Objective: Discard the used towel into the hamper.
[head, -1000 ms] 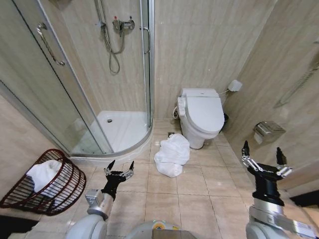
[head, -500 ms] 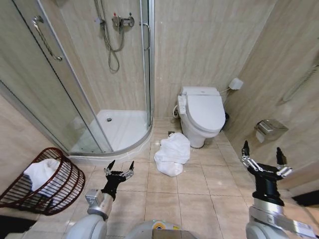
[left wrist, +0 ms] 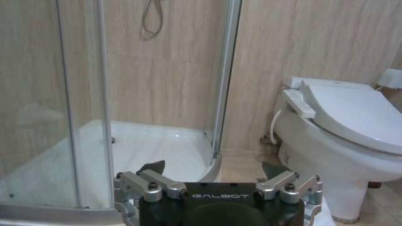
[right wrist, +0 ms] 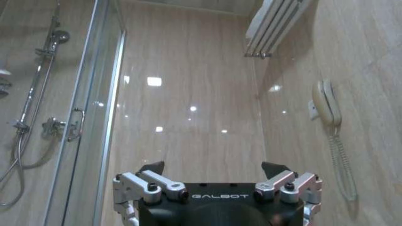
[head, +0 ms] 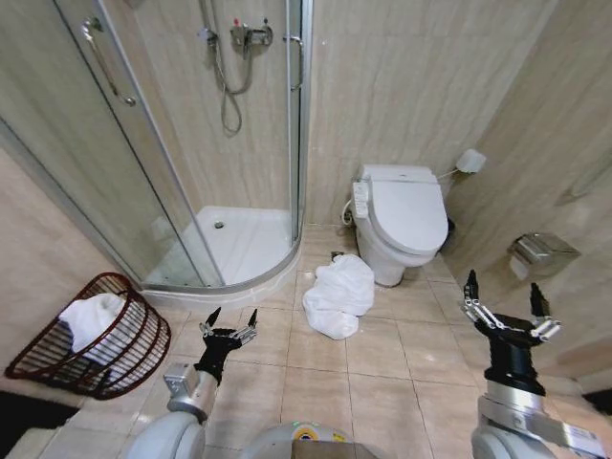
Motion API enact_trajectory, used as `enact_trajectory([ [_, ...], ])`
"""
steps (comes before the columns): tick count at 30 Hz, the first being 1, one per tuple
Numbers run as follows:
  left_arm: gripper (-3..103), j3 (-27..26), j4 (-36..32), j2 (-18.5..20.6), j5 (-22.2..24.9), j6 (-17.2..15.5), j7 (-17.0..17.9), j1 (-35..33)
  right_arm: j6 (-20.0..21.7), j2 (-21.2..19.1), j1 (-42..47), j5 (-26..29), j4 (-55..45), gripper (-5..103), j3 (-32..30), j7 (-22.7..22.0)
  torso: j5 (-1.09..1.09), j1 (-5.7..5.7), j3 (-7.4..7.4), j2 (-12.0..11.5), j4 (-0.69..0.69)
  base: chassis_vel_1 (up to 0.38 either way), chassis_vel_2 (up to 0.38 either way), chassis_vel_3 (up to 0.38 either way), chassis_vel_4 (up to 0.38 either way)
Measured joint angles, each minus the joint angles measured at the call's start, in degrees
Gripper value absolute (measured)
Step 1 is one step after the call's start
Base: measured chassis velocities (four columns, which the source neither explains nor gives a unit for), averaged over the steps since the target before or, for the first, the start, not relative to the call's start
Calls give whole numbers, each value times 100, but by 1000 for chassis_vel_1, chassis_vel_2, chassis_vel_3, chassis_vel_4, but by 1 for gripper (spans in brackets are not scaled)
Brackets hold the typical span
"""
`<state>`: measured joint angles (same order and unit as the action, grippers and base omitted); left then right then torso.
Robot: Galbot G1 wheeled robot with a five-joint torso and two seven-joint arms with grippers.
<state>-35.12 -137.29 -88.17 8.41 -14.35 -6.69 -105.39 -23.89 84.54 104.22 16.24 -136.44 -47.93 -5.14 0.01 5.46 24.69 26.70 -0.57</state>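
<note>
A crumpled white used towel [head: 338, 295] lies on the tiled floor in front of the toilet. The hamper [head: 91, 337], a reddish-brown wire basket tipped toward me with white cloth inside, stands at the left by the wall. My left gripper [head: 230, 317] is raised low centre-left, open and empty, well short of the towel. At the lower right, my right gripper [head: 499, 297] is held up, open and empty. The left wrist view shows the open left gripper [left wrist: 213, 167] facing the shower and toilet. In the right wrist view the open right gripper [right wrist: 213, 167] faces the wall.
A glass shower enclosure [head: 229, 239] with a raised white tray fills the back left. The white toilet [head: 404, 222] stands at the back centre-right. A paper holder [head: 540, 252] is on the right wall. Beige floor tiles lie between me and the towel.
The whole head view has shifted: shower, toilet, towel and hamper now sit a little further right and higher in the picture. Both grippers hold the same pose.
</note>
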Motion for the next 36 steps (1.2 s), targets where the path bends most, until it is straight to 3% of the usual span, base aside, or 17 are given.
enact_trajectory([
  [6,100,0,0,0,0,0,0,0,0,0,0,0,0,100,0,0,0,-6,-10,-16,1,0,0,0,0],
  [21,100,0,0,0,0,0,0,0,0,0,0,0,0,100,0,0,0,-146,-209,-357,0,-15,-13,-7,-13],
  [36,100,0,0,0,0,0,0,0,0,0,0,0,0,100,0,0,-1,-147,-221,-367,2,0,0,0,0],
])
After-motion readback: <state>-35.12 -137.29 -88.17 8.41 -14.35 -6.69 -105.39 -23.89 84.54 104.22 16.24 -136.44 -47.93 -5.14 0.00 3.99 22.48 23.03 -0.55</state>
